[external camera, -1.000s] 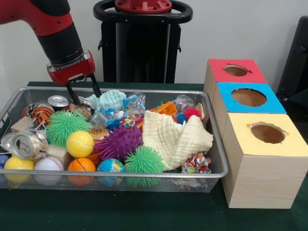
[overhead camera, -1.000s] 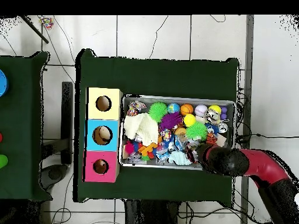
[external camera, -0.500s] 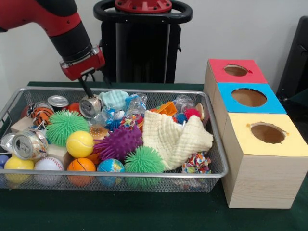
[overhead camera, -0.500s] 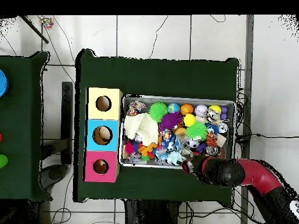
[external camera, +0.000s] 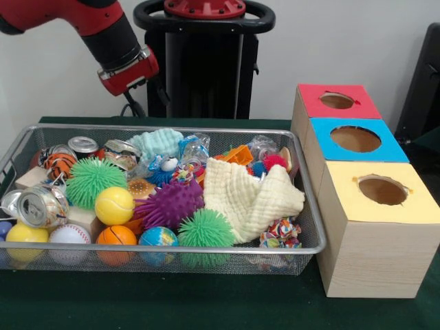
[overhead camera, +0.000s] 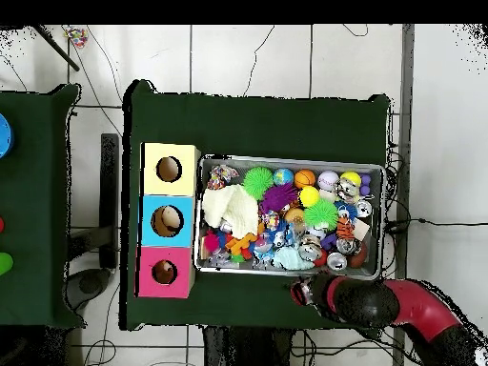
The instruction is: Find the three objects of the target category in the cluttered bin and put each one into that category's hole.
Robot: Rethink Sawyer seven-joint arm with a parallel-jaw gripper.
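Note:
The bin point(external camera: 165, 250) is a wide silver wire-mesh basket full of clutter, also seen from overhead point(overhead camera: 286, 159). It holds silver cans point(external camera: 38, 205) point(external camera: 84, 145), a yellow ball point(external camera: 114, 205), a basketball point(external camera: 115, 236), a baseball point(external camera: 69, 235), a globe ball point(external camera: 158, 237) and spiky balls in green point(external camera: 93, 180) and purple point(external camera: 168, 204). A crushed can point(external camera: 122, 148) lies near the bin's far rim. My gripper point(external camera: 137, 104) hangs above and behind that rim with nothing seen in it. From overhead the gripper point(overhead camera: 303, 291) is outside the bin, over the green cloth.
Three wooden boxes with round holes stand right of the bin: red top point(external camera: 313, 96), blue top point(external camera: 323, 130), yellow top point(external camera: 344, 199). A cream cloth point(external camera: 251, 196) covers part of the bin's contents. The black pedestal point(external camera: 203, 69) stands behind the bin.
My gripper rose out of the bin and drew back past its far rim. The silver can seen at its tips half a second ago now lies in the bin.

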